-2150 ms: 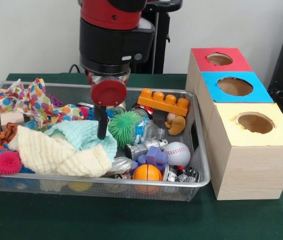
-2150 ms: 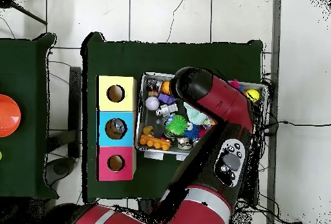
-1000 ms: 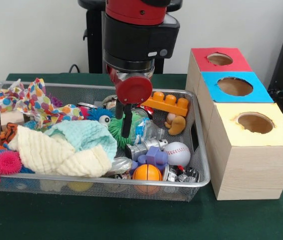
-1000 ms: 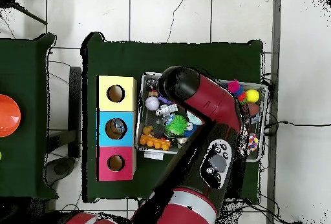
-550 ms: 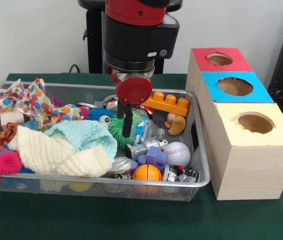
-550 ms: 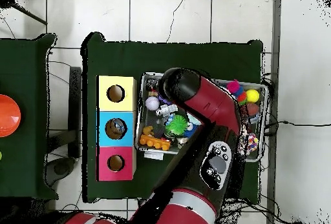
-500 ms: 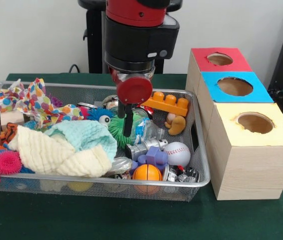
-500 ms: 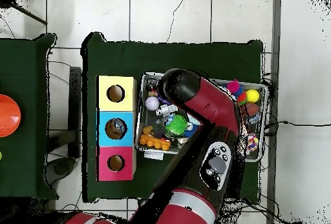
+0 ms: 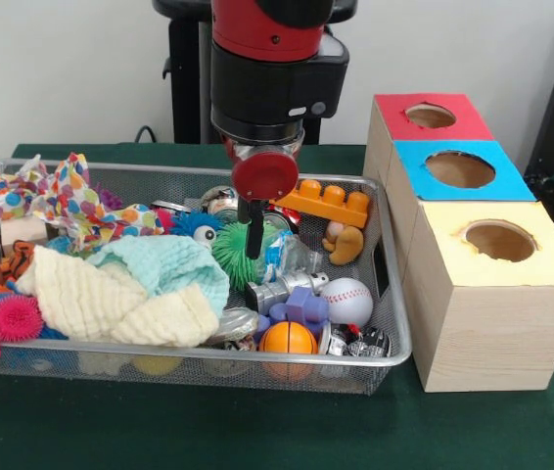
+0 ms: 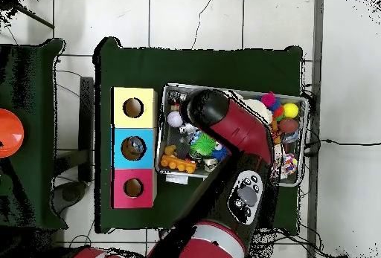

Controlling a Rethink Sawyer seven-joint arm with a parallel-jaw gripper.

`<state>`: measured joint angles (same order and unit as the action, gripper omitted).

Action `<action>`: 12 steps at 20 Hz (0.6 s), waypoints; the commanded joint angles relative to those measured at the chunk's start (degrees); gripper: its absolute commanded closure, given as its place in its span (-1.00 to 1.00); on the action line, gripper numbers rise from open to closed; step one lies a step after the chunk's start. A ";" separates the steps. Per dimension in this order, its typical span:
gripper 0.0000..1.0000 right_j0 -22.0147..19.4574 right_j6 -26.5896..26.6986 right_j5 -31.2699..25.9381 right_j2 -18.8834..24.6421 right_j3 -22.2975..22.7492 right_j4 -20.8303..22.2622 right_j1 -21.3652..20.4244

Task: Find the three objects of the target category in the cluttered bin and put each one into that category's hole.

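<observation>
My gripper (image 9: pixel 254 253) hangs under the red wrist disc, inside the wire bin (image 9: pixel 399 333), its tip in front of the green spiky ball (image 9: pixel 233 251), higher up. It holds nothing that I can see. To the right of the ball lie a silver toy (image 9: pixel 279 290), a baseball (image 9: pixel 347 300), a purple toy (image 9: pixel 299 307) and an orange ball (image 9: pixel 288 339). An orange brick (image 9: pixel 321 200) rests at the back of the bin. In the overhead view the arm (image 10: pixel 208 110) hides the gripper, and the green spiky ball (image 10: pixel 202 145) shows beside it.
Three wooden boxes with holes stand right of the bin: red (image 9: pixel 429 117), blue (image 9: pixel 461 168), yellow (image 9: pixel 500 242). A cream cloth (image 9: pixel 111 304), a mint cloth (image 9: pixel 164 266) and a dotted cloth (image 9: pixel 67 201) fill the bin's left half, with spiky pink balls (image 9: pixel 8 318) at the corner.
The arm has moved from above the mint cloth towards the boxes and now sits in front of the green spiky ball. In the last half second it shifted only slightly.
</observation>
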<state>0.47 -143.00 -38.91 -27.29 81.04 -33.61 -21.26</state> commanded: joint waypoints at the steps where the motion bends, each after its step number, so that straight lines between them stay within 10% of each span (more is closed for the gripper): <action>1: -1.00 -1.08 -9.72 5.43 8.64 9.74 -3.25 -0.48; 12: -1.00 -0.28 -9.94 11.29 11.35 17.02 -6.43 -3.38</action>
<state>0.48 -143.00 -31.65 -24.93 89.44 -36.74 -23.20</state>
